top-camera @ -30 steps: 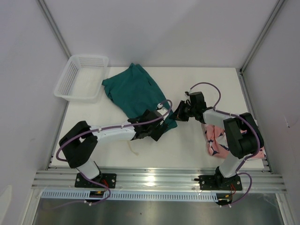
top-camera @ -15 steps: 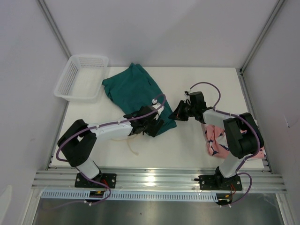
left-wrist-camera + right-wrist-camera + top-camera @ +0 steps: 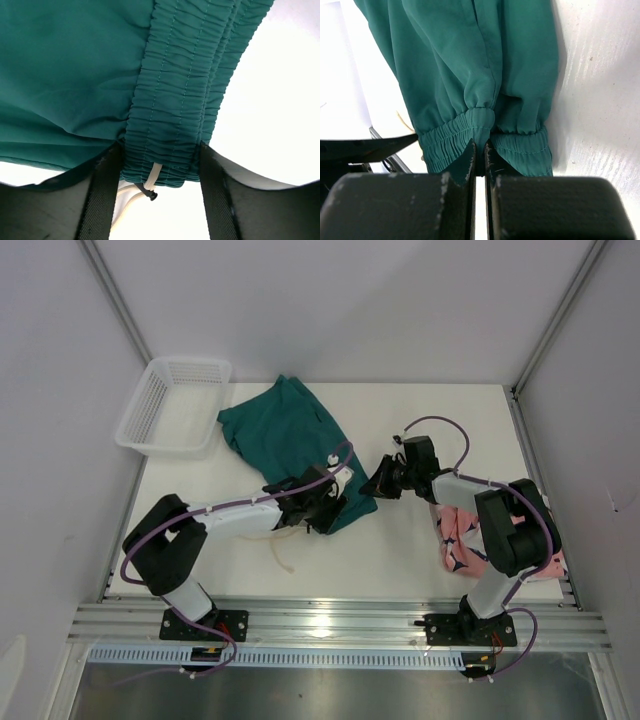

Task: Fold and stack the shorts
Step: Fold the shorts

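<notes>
1. The white basket point(image 3: 133, 410) stands well beyond the left end effector point(image 3: 322, 502), off to its left and apart from it. It plays no part at this moment.
2. The teal shorts point(image 3: 285, 435) lie spread on the table point(image 3: 400, 560), reaching from the two end effectors away toward the basket. Their elastic waistband point(image 3: 165, 100) lies right at both sets of fingertips.
3. The left end effector's fingers stand fairly wide apart, astride the waistband. The band fills the gap and touches both inner faces, but whether it is truly squeezed cannot be told. The pale drawstring point(image 3: 152, 175) trails out just below the band.
4. The right end effector point(image 3: 479, 150) is closed to a sliver. It nips a small pucker of the gathered edge right at its tips.
5. The pink shorts point(image 3: 458, 540) lie behind the right end effector, under that arm's elbow and apart from the teal pair.
6. Risks, as a judgement:
   - The right hold takes very little cloth, so a brisk lift or pull could slide the elastic out of the tips.
   - If the left fingers are only resting against the band, that side would stay on the table and the fold would come out skewed.
   - The loose drawstring could catch on a finger.
   - If the two arms pull apart unevenly, the slack fabric could bunch.
</notes>
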